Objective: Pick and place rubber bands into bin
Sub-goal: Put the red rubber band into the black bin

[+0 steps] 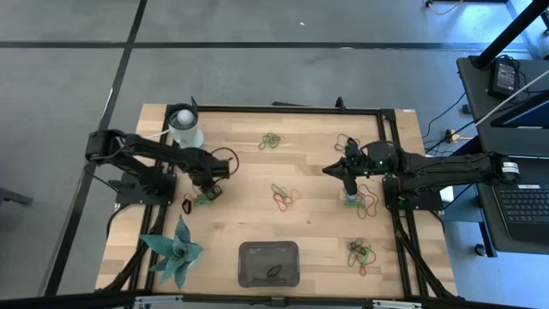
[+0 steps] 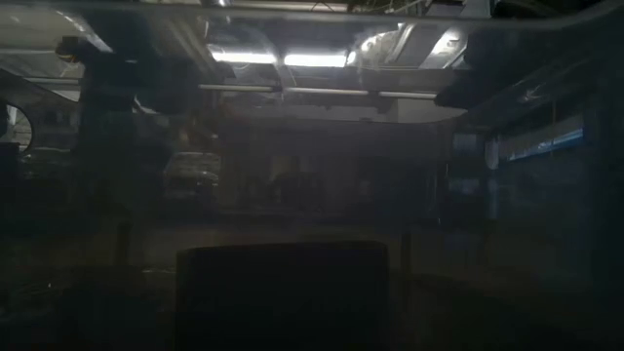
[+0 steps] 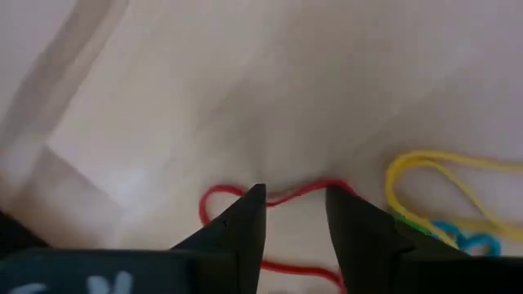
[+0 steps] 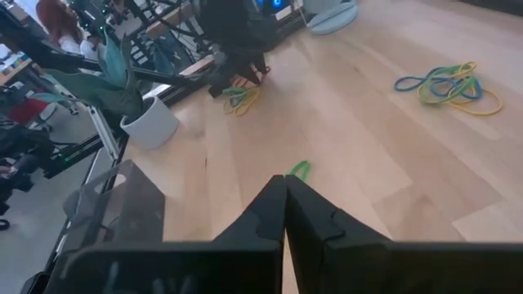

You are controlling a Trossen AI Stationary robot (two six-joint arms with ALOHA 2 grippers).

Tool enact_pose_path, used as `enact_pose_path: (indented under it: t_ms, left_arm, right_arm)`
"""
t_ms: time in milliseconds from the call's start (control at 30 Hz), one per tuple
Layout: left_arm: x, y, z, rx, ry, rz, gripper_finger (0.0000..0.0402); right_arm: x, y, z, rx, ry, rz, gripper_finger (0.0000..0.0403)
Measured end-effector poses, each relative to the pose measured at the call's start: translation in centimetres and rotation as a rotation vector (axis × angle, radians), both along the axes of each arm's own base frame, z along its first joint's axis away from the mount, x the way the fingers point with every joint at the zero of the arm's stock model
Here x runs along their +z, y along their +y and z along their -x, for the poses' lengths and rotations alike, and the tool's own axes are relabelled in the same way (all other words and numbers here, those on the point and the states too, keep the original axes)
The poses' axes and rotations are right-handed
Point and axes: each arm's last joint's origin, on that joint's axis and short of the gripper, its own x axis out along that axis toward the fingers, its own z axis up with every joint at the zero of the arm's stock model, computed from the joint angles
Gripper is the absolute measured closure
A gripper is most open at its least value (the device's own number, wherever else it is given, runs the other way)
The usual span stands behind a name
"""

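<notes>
Rubber bands lie in loose clusters on the wooden table: one by my left gripper [image 1: 196, 202], one at the centre [image 1: 284, 196], one at the far side [image 1: 271, 140], and three on the right [image 1: 367, 204] [image 1: 358, 251]. The dark grey bin [image 1: 268, 262] sits at the near edge with a dark band inside. My left gripper [image 3: 298, 200] points down, open, its fingertips on either side of a red band [image 3: 286, 194] that lies flat on the table next to yellow [image 3: 441, 175] and blue ones. My right gripper [image 4: 285, 184] hangs above the table's right half, shut and empty. My right gripper holds nothing between its two shut fingers. Only a short bit of a green band in the centre cluster shows past the fingertips, on the table. The fingers slant slightly downward toward the table's left side. The rest of the band is hidden behind the fingers.
A white cup [image 1: 184, 127] stands at the far left corner. A spiky green plant in a white pot [image 1: 176, 249] stands near left, beside the bin. Bare wood lies between the centre cluster and the bin.
</notes>
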Motion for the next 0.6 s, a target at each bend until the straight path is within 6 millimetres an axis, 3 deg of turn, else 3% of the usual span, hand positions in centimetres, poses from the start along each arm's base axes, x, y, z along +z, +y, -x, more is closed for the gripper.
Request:
enact_pose_path:
  t_ms: [333,600]
  left_arm:
    - [-0.2,0.6,0.0,0.451,-0.004,0.021,0.0290]
    - [0.6,1.1,0.3,0.661,-0.073,-0.025,0.0290]
  right_arm:
    - [0.0,0.0,0.0,0.001,-0.002,0.001,0.0391]
    - [0.0,0.0,0.0,0.014,-0.001,0.034,0.0391]
